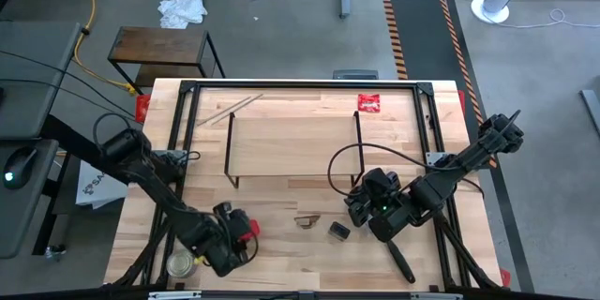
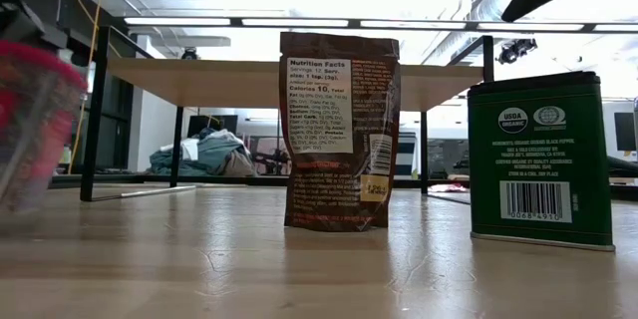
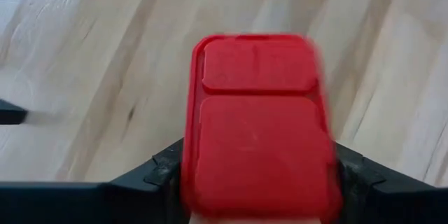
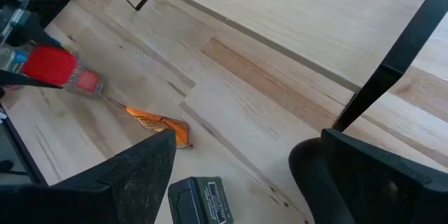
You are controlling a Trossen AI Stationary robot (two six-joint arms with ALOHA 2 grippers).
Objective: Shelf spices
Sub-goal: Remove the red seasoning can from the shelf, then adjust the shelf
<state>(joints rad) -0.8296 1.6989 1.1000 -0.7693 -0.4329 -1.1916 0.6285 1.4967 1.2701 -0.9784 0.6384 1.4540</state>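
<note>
Fingers: left gripper (image 1: 234,236) grasps red-capped jar (image 3: 257,122) | right gripper (image 4: 234,164) released | nearby: green tin (image 2: 541,159), brown pouch (image 2: 339,132)

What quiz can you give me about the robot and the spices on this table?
1. Pick one: what colour is the cap of the jar between the left gripper's fingers? A red, B blue, C yellow.
2. True or false: a spice container already stands on top of the shelf.
3. Fill the gap: the right gripper, hanging over the table in front of the shelf, has its fingers ____.

Key: 1 A. 2 False, the shelf top is bare. 3 open.
</note>
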